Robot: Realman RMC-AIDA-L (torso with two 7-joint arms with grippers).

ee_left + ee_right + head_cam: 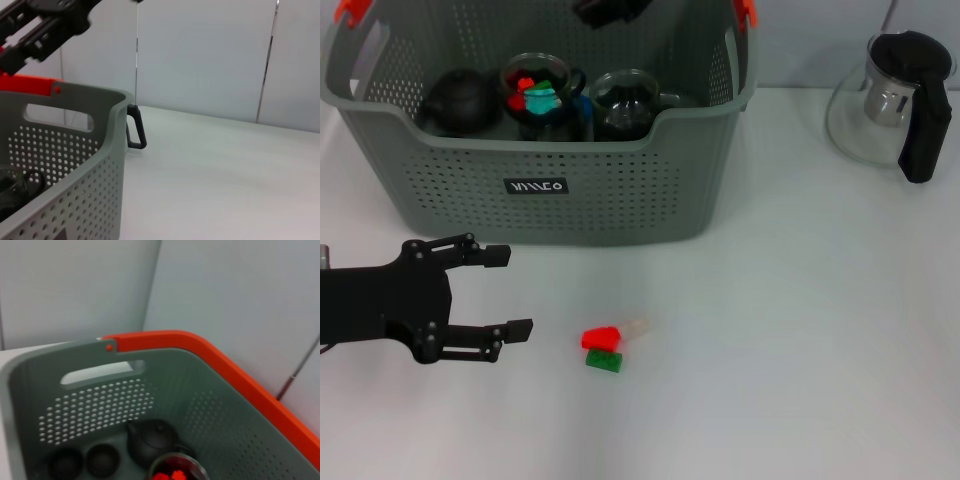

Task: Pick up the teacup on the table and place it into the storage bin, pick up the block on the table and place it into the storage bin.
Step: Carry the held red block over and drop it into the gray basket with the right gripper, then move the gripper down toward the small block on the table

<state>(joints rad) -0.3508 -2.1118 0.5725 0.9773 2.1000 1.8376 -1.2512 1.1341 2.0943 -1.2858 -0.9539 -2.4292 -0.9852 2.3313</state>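
L gripper [518, 292], fingers spread, hovers near the table's [800, 340] front-left, beside the block [603, 348], not yet lined up to grab. R gripper [612, 10] over storage bin [550, 200] at rear edge; fingers can't tell.

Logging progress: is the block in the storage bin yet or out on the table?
Out: the block lies on the table before the storage bin, beside the open left gripper.
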